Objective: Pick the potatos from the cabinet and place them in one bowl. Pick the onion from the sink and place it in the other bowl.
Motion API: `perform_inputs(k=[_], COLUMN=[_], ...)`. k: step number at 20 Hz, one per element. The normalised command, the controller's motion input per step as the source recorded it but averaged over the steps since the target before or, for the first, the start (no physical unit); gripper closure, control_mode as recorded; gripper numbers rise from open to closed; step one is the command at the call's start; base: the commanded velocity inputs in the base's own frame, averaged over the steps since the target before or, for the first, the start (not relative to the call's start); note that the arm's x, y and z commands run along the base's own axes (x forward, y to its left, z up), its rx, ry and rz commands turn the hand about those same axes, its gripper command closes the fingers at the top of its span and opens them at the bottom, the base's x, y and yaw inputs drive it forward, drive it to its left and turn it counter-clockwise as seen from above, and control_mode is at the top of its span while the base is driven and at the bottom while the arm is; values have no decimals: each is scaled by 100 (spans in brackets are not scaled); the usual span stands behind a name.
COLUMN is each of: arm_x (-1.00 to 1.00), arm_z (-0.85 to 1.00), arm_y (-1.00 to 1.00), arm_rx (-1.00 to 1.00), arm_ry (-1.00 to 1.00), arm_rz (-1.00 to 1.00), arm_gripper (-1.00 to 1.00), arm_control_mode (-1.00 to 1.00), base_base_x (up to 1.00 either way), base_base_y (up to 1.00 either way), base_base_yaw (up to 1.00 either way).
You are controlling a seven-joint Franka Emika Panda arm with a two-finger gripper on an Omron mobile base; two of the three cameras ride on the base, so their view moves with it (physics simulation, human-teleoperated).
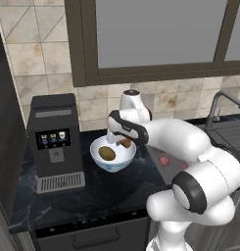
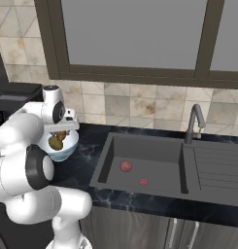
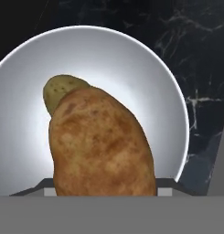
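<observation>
I have the gripper [image 1: 124, 142] closed on the orange-brown potato [image 3: 102, 144], holding it just above the white bowl [image 1: 99, 158]. The olive-brown potato [image 1: 107, 153] lies inside that bowl, which sits on the dark counter [image 1: 92, 193] near its back edge, beside the coffee machine [image 1: 54, 142]. The onion [image 2: 126, 166] lies on the sink [image 2: 140, 146] floor, toward its left end.
</observation>
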Motion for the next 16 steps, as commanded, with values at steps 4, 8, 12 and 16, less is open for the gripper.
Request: perform_inputs(k=[4,8,12,16], arm_x=[16,14,2,0], arm_z=[-31,-23,-17,-10], arm_y=[3,5,4,7], arm_rx=[0,0,0,0], arm_ry=[0,0,0,1], arm_rz=[0,0,0,0], arm_gripper=[100,100,100,100], arm_control_mode=[-100,-100,-100,-100], base_base_x=[0,0,0,0], base_base_y=[0,0,0,0], base_base_yaw=[0,0,0,0])
